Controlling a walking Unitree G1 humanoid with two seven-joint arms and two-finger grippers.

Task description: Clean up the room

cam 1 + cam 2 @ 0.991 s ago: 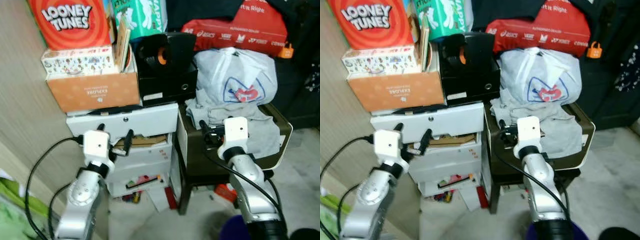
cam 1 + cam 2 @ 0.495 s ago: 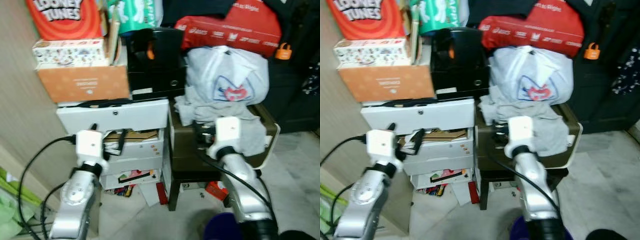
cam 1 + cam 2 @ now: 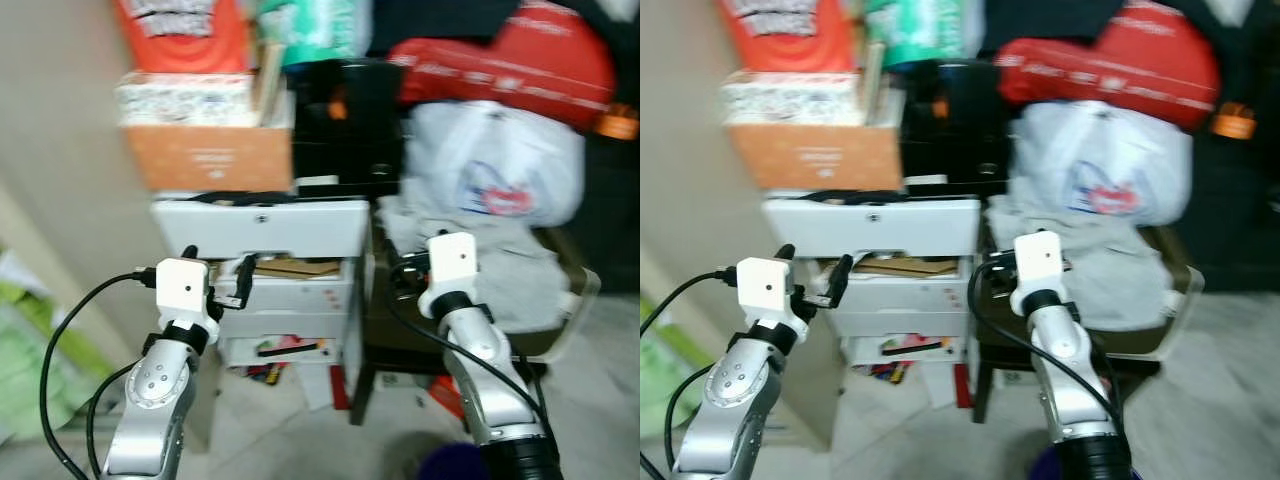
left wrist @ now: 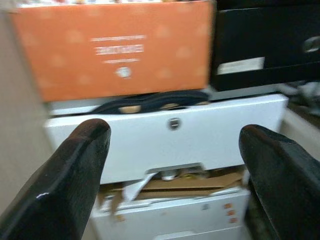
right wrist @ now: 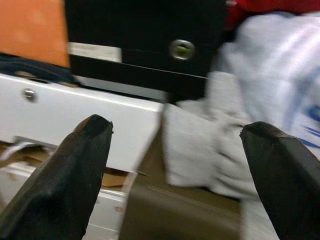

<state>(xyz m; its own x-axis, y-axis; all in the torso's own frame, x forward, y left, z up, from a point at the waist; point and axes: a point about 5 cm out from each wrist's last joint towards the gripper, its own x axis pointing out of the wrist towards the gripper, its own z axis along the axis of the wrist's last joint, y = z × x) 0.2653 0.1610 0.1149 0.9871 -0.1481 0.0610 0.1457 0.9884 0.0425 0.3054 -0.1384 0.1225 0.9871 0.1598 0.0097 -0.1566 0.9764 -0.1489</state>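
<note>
Cluttered white drawer unit (image 3: 262,228) beside clothes-piled dark table (image 3: 560,320).

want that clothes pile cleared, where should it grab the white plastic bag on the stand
Probably by the bunched top of the white plastic bag, coming from above and in front. It sits rounded and full on the grey clothes, so the sides look too wide and slippery to pinch. The right end effector, fingers open, is the nearer one.
</note>
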